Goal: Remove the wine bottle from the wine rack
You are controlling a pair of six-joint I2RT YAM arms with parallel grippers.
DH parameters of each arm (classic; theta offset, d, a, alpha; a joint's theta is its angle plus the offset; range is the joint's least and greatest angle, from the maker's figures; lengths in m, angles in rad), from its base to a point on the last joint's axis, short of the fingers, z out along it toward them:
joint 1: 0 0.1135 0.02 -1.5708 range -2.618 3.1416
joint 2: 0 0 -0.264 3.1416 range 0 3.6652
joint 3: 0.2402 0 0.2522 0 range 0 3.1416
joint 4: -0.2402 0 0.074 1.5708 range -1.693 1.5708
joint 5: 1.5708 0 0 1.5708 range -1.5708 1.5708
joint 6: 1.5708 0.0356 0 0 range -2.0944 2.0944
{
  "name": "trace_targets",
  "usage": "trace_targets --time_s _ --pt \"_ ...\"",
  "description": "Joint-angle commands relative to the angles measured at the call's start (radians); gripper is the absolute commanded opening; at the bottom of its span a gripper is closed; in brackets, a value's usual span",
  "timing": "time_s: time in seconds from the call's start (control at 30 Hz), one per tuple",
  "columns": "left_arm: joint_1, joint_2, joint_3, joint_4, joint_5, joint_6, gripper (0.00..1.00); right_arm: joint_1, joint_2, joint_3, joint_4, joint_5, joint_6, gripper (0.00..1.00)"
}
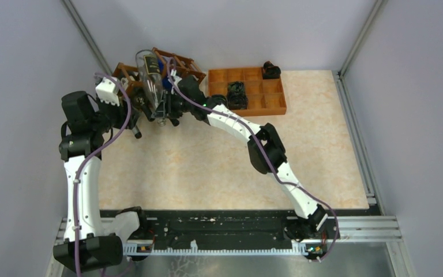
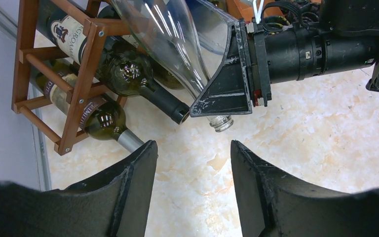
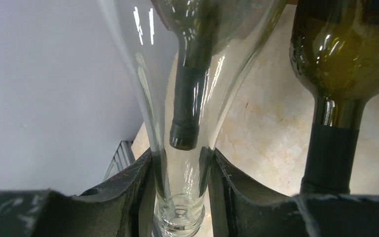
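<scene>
left gripper (image 2: pixel 193 153) spread wide, holding nothing, hanging over the table (image 1: pixel 219 167) just in front of the wine rack (image 2: pixel 81 84) | dark bottles (image 2: pixel 128 74) lying in the rack | clear wine bottle (image 2: pixel 170 39) tilted neck-down at the rack's front, can't tell if it's touching the slats | right gripper (image 3: pixel 180 168) clamped tight on its neck | orange tray (image 1: pixel 247 112) off to the right
</scene>
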Motion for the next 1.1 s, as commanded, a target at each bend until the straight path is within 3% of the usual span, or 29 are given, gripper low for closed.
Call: trace_targets --time_s 0.0,0.43,0.67,0.97,1.07 --pt "0.006 -0.016 0.022 0.004 0.031 0.017 0.63 -0.003 -0.062 0.067 0.088 0.032 -0.016 0.0" --pt "0.005 -0.031 -0.046 0.015 0.047 0.094 0.72 -0.014 -0.429 -0.357 0.329 -0.009 -0.115 0.0" --pt "0.005 -0.031 -0.032 0.011 0.067 0.099 0.72 -0.048 -0.52 -0.547 0.522 -0.092 -0.005 0.0" --pt "0.005 -0.037 -0.036 0.002 0.089 0.132 0.72 -0.08 -0.594 -0.671 0.696 -0.151 0.116 0.0" --pt "0.005 -0.043 -0.041 -0.002 0.1 0.17 0.77 -0.099 -0.641 -0.74 0.754 -0.158 0.158 0.0"
